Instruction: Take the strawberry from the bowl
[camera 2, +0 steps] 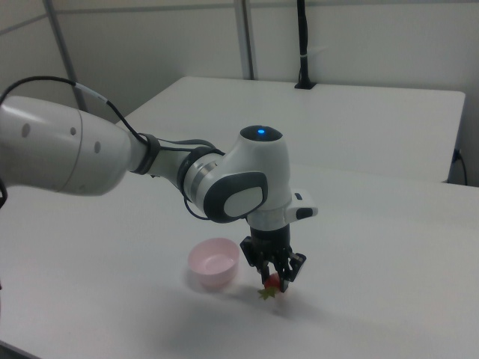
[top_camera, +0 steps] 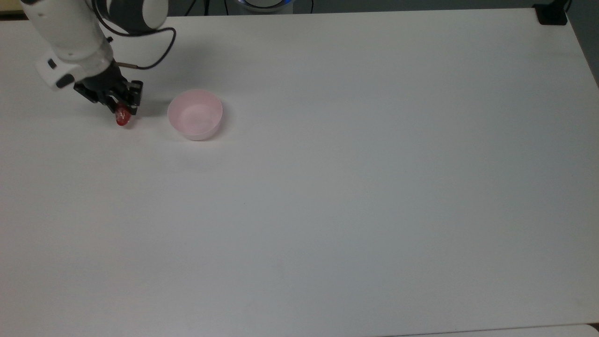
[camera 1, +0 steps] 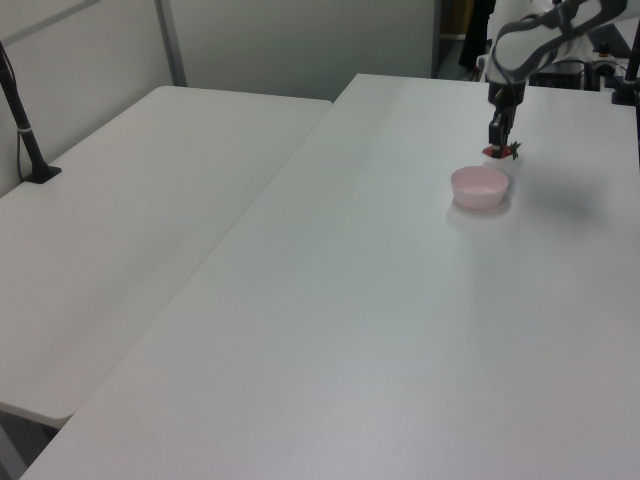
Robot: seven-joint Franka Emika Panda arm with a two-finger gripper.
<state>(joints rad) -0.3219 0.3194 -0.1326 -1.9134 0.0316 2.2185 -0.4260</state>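
We see the strawberry (top_camera: 122,117) as a small glossy red piece, longer than it is wide, with its red tip pointing down and toward the near side in the top view. In the right view (camera 2: 272,283) a bit of green leaf sticks out at its lower edge, and in the left view (camera 1: 498,152) the same green shows beside the red. It is outside the bowl, pinched between the dark fingers of the end effector (top_camera: 125,104), which close on it from both sides. It sits low over the bench (top_camera: 327,187); whether it touches the surface we cannot tell.

The bowl (top_camera: 195,114) stands just to the right of the strawberry in the top view, apart from it. It is round, pale pink, with smooth plain walls, upright, and we see nothing inside it. In the right view the bowl (camera 2: 213,263) lies to the left of the end effector (camera 2: 274,274); in the left view the bowl (camera 1: 480,187) is nearer the camera than the end effector (camera 1: 499,146).

The white arm (camera 2: 112,157) reaches in from the right view's left, a black cable (top_camera: 154,51) looping off it.
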